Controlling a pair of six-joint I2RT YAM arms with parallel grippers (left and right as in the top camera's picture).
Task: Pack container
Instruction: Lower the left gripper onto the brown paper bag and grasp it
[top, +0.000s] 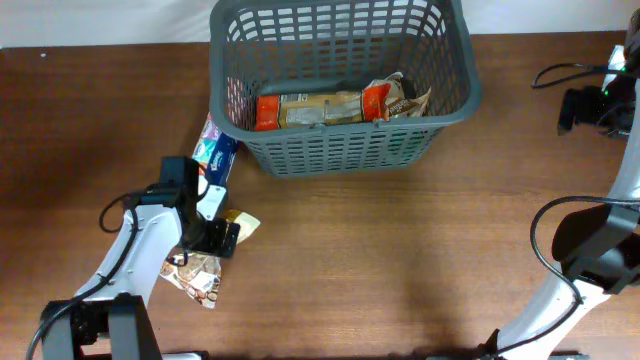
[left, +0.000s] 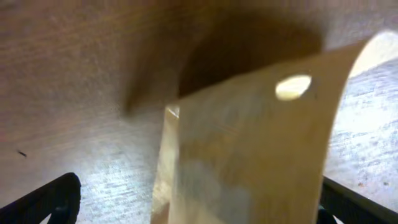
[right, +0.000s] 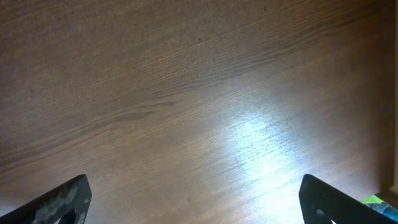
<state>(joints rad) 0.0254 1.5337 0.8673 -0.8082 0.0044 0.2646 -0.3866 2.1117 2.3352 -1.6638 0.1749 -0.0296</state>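
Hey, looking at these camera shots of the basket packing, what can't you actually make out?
- Tan packet, left wrist view: blurred, so its print is unreadable.
- Patterned packet, overhead: partly covered by the left arm.
- Packets in the container, overhead: the near wall hides their lower parts, and the labels are too small.
- Green object, right wrist view: cut off by the corner.

- Grey basket (top: 340, 150) at the far side of the worktop (top: 400, 260), an orange-ended packet (top: 320, 108) lying inside.
- Blue-green packet (top: 214, 150) outside, right against its left corner.
- Left end effector (top: 222, 238) over a tan packet (top: 244, 224), printed packet (top: 200, 278) just beside.
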